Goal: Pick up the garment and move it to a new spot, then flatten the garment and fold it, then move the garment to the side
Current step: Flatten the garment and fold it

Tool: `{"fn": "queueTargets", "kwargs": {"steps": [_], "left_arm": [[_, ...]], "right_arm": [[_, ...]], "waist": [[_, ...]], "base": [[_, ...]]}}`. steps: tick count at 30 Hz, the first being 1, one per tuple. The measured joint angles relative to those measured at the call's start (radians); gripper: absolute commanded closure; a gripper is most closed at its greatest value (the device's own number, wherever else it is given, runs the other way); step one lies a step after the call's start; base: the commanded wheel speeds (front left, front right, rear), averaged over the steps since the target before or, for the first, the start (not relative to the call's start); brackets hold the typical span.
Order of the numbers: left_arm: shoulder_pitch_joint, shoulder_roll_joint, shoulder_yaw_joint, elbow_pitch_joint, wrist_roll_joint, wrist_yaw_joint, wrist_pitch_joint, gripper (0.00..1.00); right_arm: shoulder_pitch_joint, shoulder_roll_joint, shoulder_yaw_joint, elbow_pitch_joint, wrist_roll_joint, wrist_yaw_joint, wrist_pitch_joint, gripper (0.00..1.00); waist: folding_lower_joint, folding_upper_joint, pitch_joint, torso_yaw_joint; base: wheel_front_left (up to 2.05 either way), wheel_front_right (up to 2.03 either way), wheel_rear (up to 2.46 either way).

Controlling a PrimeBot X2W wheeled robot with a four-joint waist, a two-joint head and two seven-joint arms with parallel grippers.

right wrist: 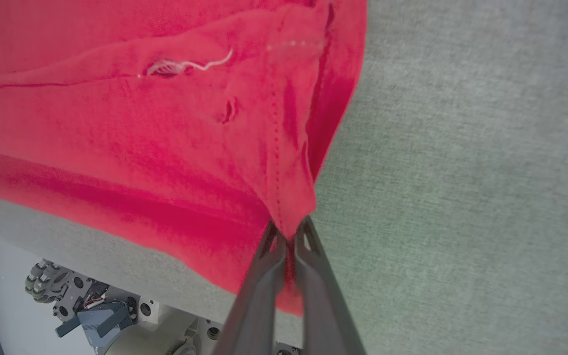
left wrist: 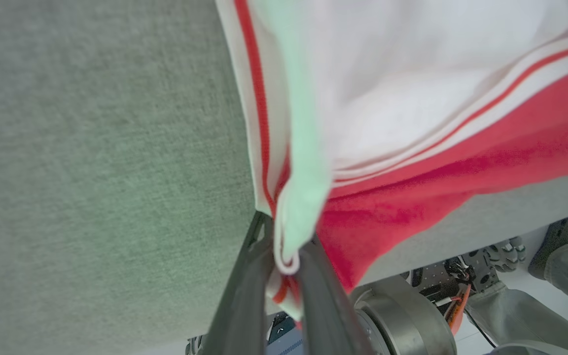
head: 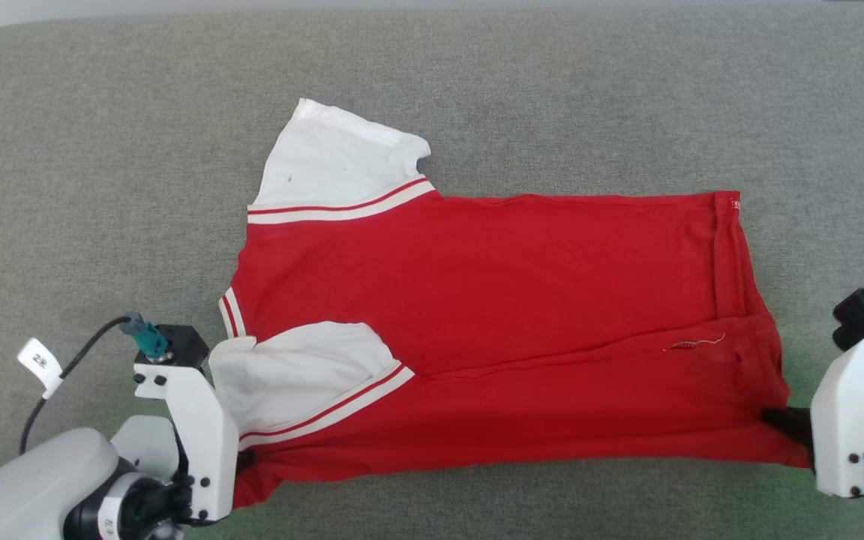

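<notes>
Stretching wide, grey woven cloth (head: 102, 150) bears the garment (head: 537, 285) (pale floor (right wrist: 13, 325) beyond).

The left gripper (left wrist: 286, 236), with two long dark fingers, was clamped on a bunched, red-striped white edge of the bright red soft jersey garment (left wrist: 461, 162). A grey woven fabric surface (left wrist: 91, 172) lay beside it, on the view's left.

One shirt (head: 522, 300) spans the middle of the head view. It has two white sleeves, an upper sleeve (head: 334, 161) above centre-left and a lower sleeve (head: 297, 379) at lower left. Two grippers show, the left gripper (left wrist: 286, 246) and the right gripper (right wrist: 289, 229), each at its wrist view's bottom middle. There is one grey table (head: 102, 150), and at the head view's lower left one cable (head: 91, 343) bearing one tag (head: 40, 364).
</notes>
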Motion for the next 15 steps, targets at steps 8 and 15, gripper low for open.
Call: {"fn": "queueTargets", "kwargs": {"steps": [8, 15], "left_arm": [[0.008, -0.044, -0.005, 0.048, -0.002, -0.006, -0.005, 0.00], [-0.065, 0.028, 0.008, -0.030, 0.023, 0.008, 0.039, 0.00]], "right_arm": [[0.000, 0.049, 0.035, 0.096, -0.042, 0.000, -0.099, 0.23], [-0.010, 0.048, 0.033, 0.064, -0.050, 0.000, -0.201, 0.00]], "waist": [[0.0000, 0.0000, 0.000, -0.008], [0.0000, 0.0000, -0.010, -0.027]], "base": [[0.00, 0.00, 0.00], [0.00, 0.00, 0.00]]}}
